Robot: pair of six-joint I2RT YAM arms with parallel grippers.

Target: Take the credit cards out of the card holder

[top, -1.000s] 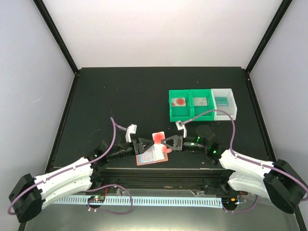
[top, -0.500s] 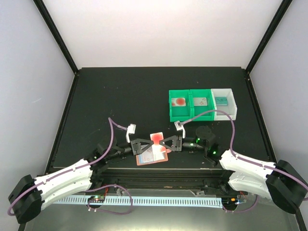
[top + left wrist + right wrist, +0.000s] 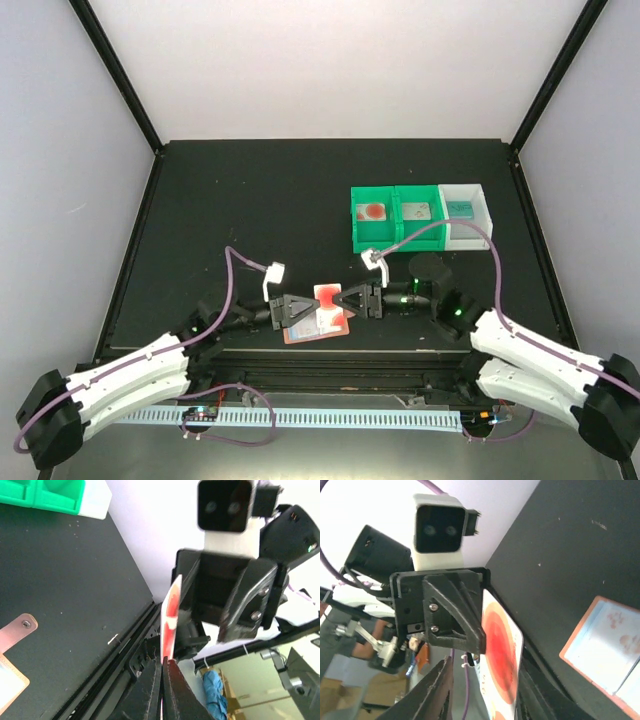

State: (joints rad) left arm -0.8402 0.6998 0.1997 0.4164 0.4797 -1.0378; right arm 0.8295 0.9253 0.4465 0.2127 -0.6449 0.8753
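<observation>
Left arm's fingers [image 3: 311, 306] are clamped shut on the credit card [image 3: 327, 295]. In the left wrist view the card [image 3: 170, 615] runs straight up out of the pinched tips [image 3: 165, 672], edge-on, whitish with a red blotch across it. It is up off the bench [image 3: 250, 200], held level between the two arms at the near edge.

Opposite, the right arm's fingers [image 3: 347, 298] face the card from the other side, and they stand apart. In the right wrist view the card [image 3: 502, 652] sits in the gap with daylight beside it, one finger [image 3: 439, 690] clear of it on the left. The other finger is dark against the bench edge, and whether it touches the card I cannot tell.

The card holder [image 3: 318, 328] lies open on the bench right under the card, salmon-pink rim and pale blue-grey inside. The right wrist view catches its open pockets [image 3: 607, 640]. The left wrist view catches only its snap tab [image 3: 17, 629] and a corner of it, flat on the black surface.

Farther back on the right sit the bins in a row, touching: two green bins [image 3: 372, 238] and a white bin [image 3: 470, 233]. A card with a red spot [image 3: 372, 211] lies in the left green one, a pale grey card [image 3: 418, 211] in the middle one and a teal card [image 3: 460, 208] in the white one. They are well apart from the arms.
</observation>
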